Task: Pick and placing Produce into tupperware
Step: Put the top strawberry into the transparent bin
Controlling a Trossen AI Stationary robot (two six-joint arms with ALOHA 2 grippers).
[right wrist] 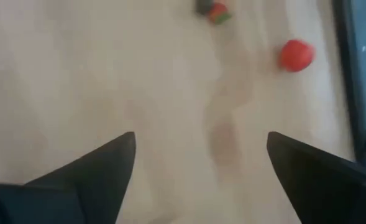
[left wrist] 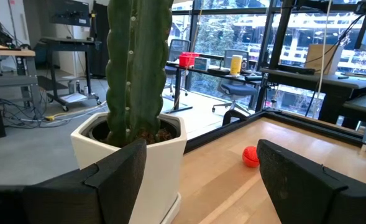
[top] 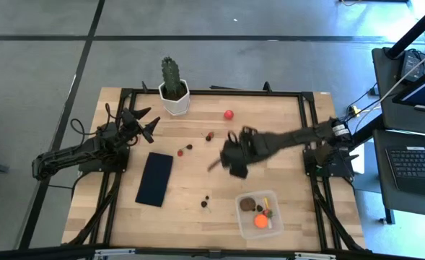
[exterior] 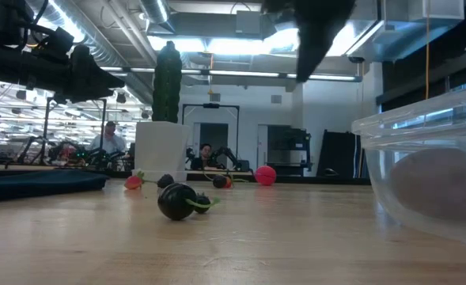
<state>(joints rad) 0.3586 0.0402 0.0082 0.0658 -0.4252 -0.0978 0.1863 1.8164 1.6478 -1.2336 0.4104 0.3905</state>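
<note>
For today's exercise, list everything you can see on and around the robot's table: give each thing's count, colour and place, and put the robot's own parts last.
Tupperware: one, clear, near right corner; holds an orange ball, a brown piece, small bits.
Red ball: one, far side of the table.
Small dark and red bits: several, scattered mid-table; exact count unclear.
Cactus: one, green, white pot, far edge.
Flat rectangle: one, navy, left of centre.
Laptop: one, dark, beside the table.
Left gripper: open, near the cactus.
Right gripper: open, above mid-table.

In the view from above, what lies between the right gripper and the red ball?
In the high view, only bare table lies between the open right gripper and the red ball.
</note>
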